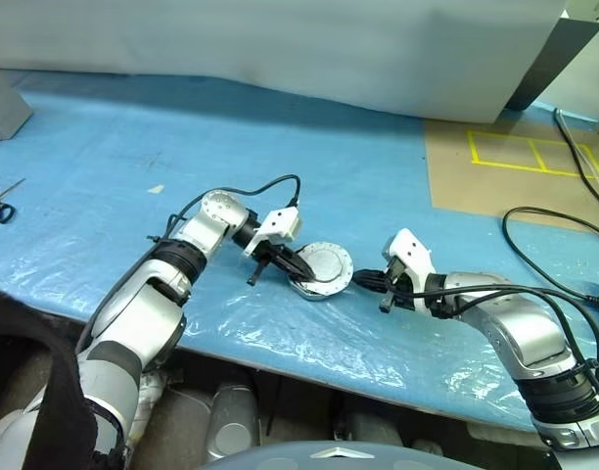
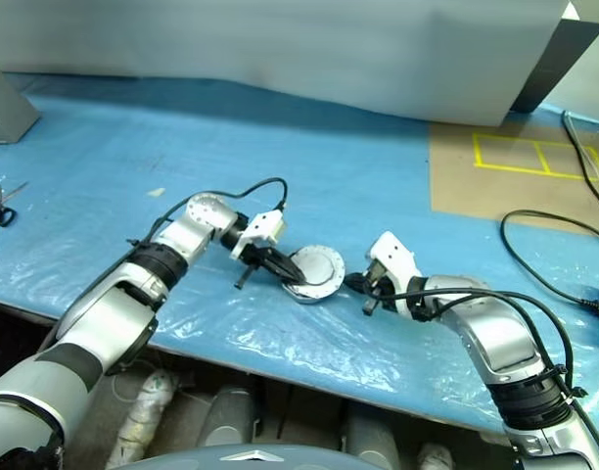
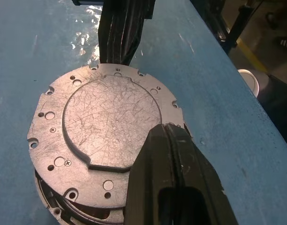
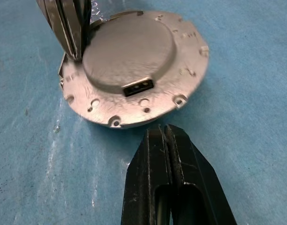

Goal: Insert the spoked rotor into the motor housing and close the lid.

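The lid (image 1: 319,266) lies flat on top of the motor housing (image 3: 64,211), plain grey side up. The two sit as one round stack on the blue bench (image 1: 133,147), near its front edge. The lid looks a bit off to one side of the housing, since a dark strip of the housing peeks out under one edge in the left wrist view. So I think the lid is on but may not be fully seated yet.

The left gripper (image 1: 292,262) is right at the stack. Its two black fingers are pressed together with nothing between them, and the tips rest on or just over the lid's rim on the robot's left side. The right gripper (image 1: 370,282) is just beside the stack on the robot's right side. Its fingers are pressed together too and hold nothing. It does not touch the lid. So the stack lies between the two grippers, and the left one is nearer.

The lid is round, so it has no long side to line up.

Count: one lid, one motor housing, two grippers. The spoked rotor is probably under the lid, but I cannot tell. A pair of scissors (image 1: 0,199) lies far from the stack, at the bench's left end.
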{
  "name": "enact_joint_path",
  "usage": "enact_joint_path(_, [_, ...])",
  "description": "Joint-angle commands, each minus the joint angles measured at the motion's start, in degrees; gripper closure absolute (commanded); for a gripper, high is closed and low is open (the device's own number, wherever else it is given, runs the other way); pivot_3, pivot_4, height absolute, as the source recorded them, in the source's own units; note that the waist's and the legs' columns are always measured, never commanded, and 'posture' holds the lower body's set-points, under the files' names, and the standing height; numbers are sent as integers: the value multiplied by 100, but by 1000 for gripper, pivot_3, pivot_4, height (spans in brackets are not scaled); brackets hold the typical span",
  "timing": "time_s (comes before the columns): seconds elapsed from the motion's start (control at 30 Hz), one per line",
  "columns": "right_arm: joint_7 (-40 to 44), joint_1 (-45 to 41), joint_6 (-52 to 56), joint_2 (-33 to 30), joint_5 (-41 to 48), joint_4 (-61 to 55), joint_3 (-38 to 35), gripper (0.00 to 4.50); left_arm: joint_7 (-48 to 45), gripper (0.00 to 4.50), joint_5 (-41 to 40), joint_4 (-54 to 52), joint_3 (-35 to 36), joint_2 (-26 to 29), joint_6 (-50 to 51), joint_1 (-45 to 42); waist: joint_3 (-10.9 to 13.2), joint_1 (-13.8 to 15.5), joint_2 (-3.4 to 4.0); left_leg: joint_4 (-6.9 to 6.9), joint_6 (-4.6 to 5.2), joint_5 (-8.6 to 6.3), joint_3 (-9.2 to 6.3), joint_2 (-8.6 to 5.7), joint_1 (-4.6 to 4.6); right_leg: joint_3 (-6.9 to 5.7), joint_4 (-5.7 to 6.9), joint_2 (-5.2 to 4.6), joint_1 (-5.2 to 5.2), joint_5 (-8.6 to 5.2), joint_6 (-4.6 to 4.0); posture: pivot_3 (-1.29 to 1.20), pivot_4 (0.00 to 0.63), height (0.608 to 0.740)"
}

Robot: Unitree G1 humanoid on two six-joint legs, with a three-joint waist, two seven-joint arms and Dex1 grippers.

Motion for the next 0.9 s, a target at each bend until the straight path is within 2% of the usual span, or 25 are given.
enact_joint_path(0.03, [246, -5, -119, -253, 114, -296, -175, 4500, -26, 4474, -659, -391, 424, 73, 621, -287, 0, 2, 1, 1, 0, 0, 0, 0, -2, -1, 0, 1, -1, 0, 0, 0, 150, 740])
enact_joint_path(0.23, [459, 298, -698, -1007, -502, -363, 27, 4500, -26, 4474, -1498, -1555, 1243, 536, 2017, -260, 1, -8, 1, -4, -1, 0, 2, -7, -1, 0, -3, 2, -3, 1, 2, 0, 150, 740])
enact_joint_path(0.33, [299, 211, -891, -901, -538, -297, -116, 3923, 86, 4500, -1412, -2022, 1665, 763, 2383, -25, 1, -54, 2, -9, -2, 0, 5, -2, 4, 4, -8, 14, -2, 1, 3, 0, 150, 740])
enact_joint_path(0.47, [180, -263, -744, -336, -17, -361, -383, 2583, 333, 4500, -1294, -2556, 2080, 1223, 2758, 443, 2, -189, 6, -11, -1, 0, 5, 2, 9, 6, -3, 19, -4, -1, -1, 0, 150, 740])
enact_joint_path(0.57, [192, -593, -762, -8, 49, -261, -227, 1547, 461, 4500, -1187, -2989, 2202, 1504, 2834, 948, 2, -198, 9, -10, -1, 0, 7, 2, 11, 11, -2, 20, -7, -2, -2, 0, 150, 740])
enact_joint_path(0.7, [394, -916, -801, 143, -62, 48, 140, 183, 769, 4500, -1134, -3477, 2351, 1574, 3011, 1420, 2, -135, 11, -9, -1, 0, 7, 3, 0, 3, -4, 17, -6, -2, -3, 0, 150, 740])
enact_joint_path(0.73, [435, -1004, -811, 182, -107, 180, 254, 53, 868, 4500, -1156, -3590, 2394, 1565, 3088, 1514, 3, -128, 11, -6, -1, 0, 7, 2, -4, 0, -4, 14, -6, -2, -3, 0, 150, 740])
enact_joint_path(0.9, [535, -1368, -1278, 387, -551, 1029, 705, 53, 1248, 4500, -1228, -4147, 2505, 1486, 3374, 1889, 3, -175, 11, 5, -1, 0, 7, 3, -5, 0, 2, 12, -7, -2, -3, 0, 150, 740])
